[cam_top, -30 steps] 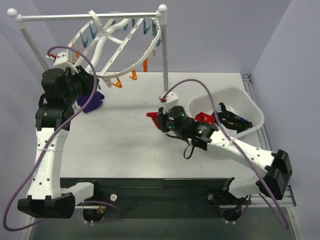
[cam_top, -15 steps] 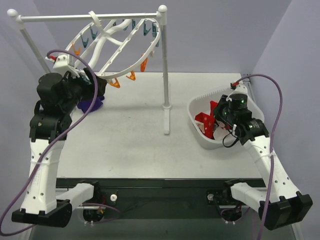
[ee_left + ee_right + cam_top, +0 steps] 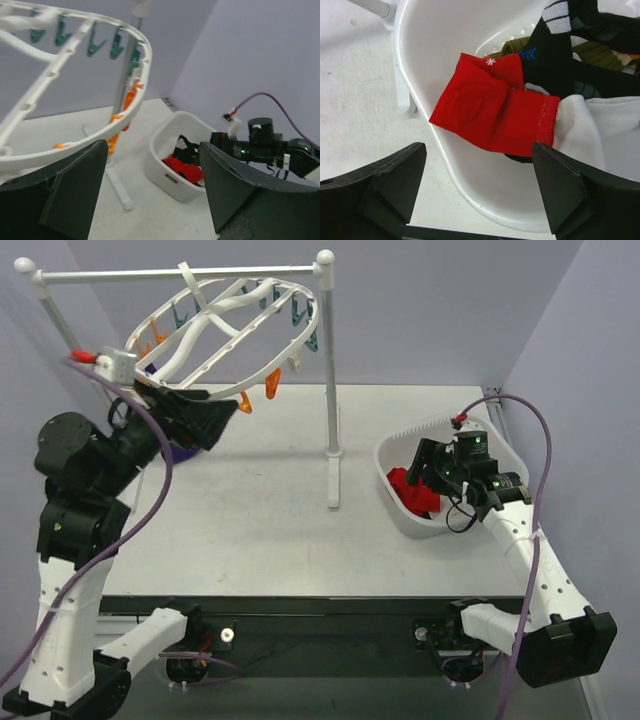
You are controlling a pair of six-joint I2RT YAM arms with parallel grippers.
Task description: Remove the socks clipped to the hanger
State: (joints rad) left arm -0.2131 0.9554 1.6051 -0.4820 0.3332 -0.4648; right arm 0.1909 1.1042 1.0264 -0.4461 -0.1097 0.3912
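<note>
L gripper [image 3: 152,145] is seen w/ jaws spread wide, nothing btwn them. It is raised off the grey table top [image 3: 260,530] and tilted upward, just under the near rim of the white plastic oval ring hanger [image 3: 147,52]. That rim is seen above and ahead of the L fingers [image 3: 75,190], close to the left one; whether it is touched cannot be told. Small orange and teal plastic clips [image 3: 116,45] are hung along the rim, above the gripper. The hanger is hooked on the white pole rail stand [image 3: 330,370], whose upright is set ahead of the L gripper, btwn it and the basin. A purple fabric sock [image 3: 182,453] is glimpsed hanging from the hanger directly below the L gripper, mostly hidden by it.

R gripper [image 3: 477,147] is likewise held w/ jaws fully apart, gripping nothing, and is pointed down over the white plastic basin [image 3: 445,40]. Directly beneath it, btwn the fingertips as viewed from the wrist cam, a red sock w/ a small white snowflake mark [image 3: 490,120] is laid against the basin's inner wall, apart from both fingers. Further ahead of the gripper, a black sock w/ white stripes and blue marks [image 3: 555,50] and an olive sock [image 3: 605,50] are piled. White fabric [image 3: 600,130] is tucked by the red sock's cuff, on the gripper's right side
</note>
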